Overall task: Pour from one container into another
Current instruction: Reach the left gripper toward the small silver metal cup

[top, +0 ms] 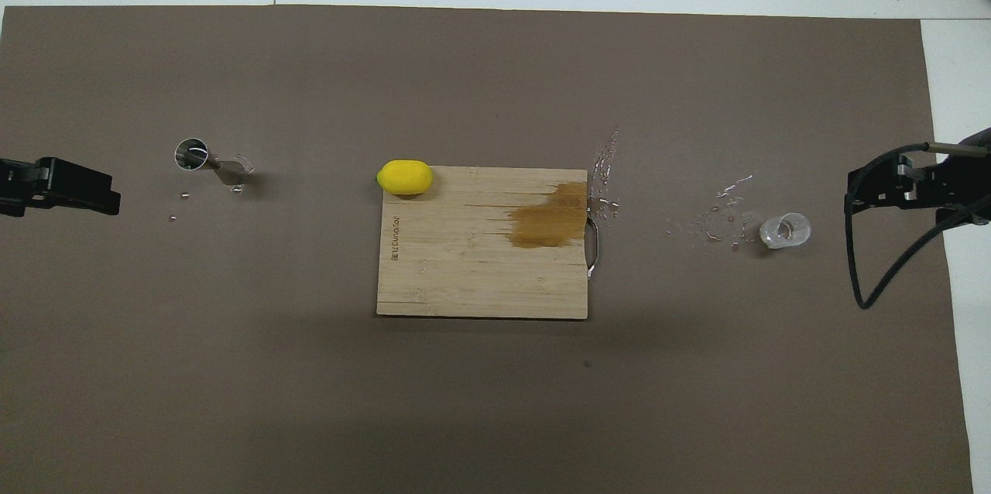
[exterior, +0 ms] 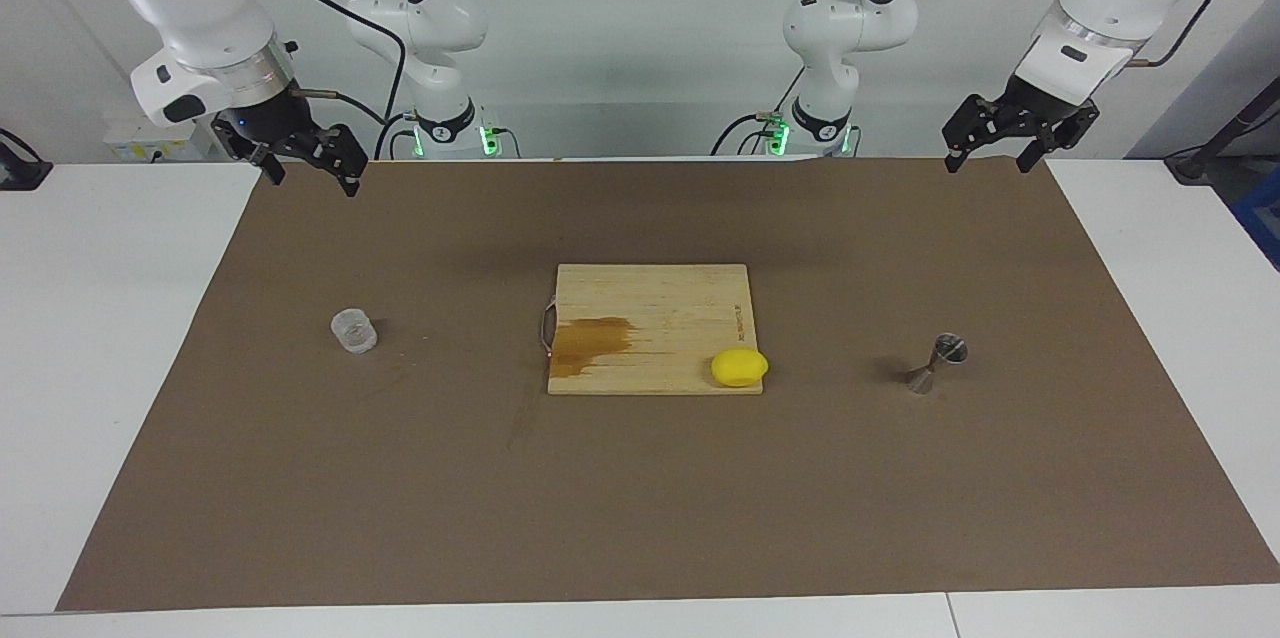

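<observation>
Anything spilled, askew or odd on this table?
Yes. Droplets lie on the mat beside the clear cup, and more by the jigger. The cutting board has a dark wet stain near its handle. The jigger stands upright.

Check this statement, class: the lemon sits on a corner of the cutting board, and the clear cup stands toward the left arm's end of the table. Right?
Not quite. The clear cup stands toward the right arm's end; the facing view shows it. The lemon does sit on a corner of the cutting board.
</observation>
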You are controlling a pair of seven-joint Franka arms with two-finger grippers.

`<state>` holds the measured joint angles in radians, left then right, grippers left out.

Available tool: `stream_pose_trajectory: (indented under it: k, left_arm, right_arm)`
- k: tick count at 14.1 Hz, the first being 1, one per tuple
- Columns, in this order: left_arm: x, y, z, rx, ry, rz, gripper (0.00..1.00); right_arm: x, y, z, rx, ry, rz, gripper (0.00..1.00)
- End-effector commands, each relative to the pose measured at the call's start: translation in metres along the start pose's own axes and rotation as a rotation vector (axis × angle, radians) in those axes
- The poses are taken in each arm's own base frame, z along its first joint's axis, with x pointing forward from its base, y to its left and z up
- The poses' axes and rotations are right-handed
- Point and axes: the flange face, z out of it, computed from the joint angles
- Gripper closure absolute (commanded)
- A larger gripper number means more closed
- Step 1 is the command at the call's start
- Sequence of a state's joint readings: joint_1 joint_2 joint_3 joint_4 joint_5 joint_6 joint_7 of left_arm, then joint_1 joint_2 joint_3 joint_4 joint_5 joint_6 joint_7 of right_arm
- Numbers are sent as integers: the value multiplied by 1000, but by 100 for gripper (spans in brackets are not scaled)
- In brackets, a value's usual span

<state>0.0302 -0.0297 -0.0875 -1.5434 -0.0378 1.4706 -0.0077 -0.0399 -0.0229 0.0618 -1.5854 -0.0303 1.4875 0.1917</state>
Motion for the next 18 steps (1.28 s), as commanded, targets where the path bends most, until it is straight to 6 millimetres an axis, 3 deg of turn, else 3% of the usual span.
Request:
stream_pose_trajectory:
  k: [1,5,11,14,16,18]
  left_arm:
    - [-5,2,-8,16,-1,3,0]
    - [-5,0,-8,13,5,0,0]
    - [-1,13,-4,16,42,23,0]
    - [5,8,12,14,38,13,0]
    - [10,-4,35,-21,-11,-16,0]
    - [14,-37,65,-111,-68,-99,0]
  right_arm:
    - [-9,1,-6,3,1,-67,0]
    - [-5,0,-10,-9,23,-70,0]
    - [-5,2,-11,6,16,-65,0]
    - [-6,4,-10,10,13,-63,0]
    - [-7,5,-13,11,18,-61,0]
    - [-7,5,-13,11,18,-59,0]
